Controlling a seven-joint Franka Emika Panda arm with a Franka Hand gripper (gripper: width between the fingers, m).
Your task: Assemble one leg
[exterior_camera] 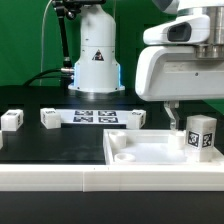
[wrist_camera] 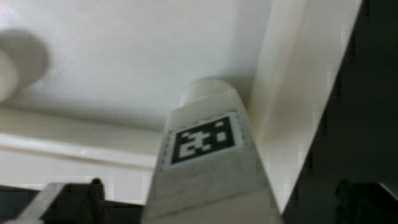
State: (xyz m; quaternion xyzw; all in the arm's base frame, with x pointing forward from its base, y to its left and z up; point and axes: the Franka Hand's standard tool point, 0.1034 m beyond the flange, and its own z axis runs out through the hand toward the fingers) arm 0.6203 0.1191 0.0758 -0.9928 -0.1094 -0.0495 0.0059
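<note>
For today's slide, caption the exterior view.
Gripper hangs above a tagged leg standing on the white panel; two more legs lie by the marker board.

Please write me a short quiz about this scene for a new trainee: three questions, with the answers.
1. True or false: the small white oblong leg with the square marker lies flat on the black table.
2. Fill in: the two loose white legs lie at the exterior view's ____.
3. The marked leg stands upright on: A) the marker board; B) the large flat white square panel; C) the robot's base.
Key: 1 false; 2 left; 3 B.
</note>
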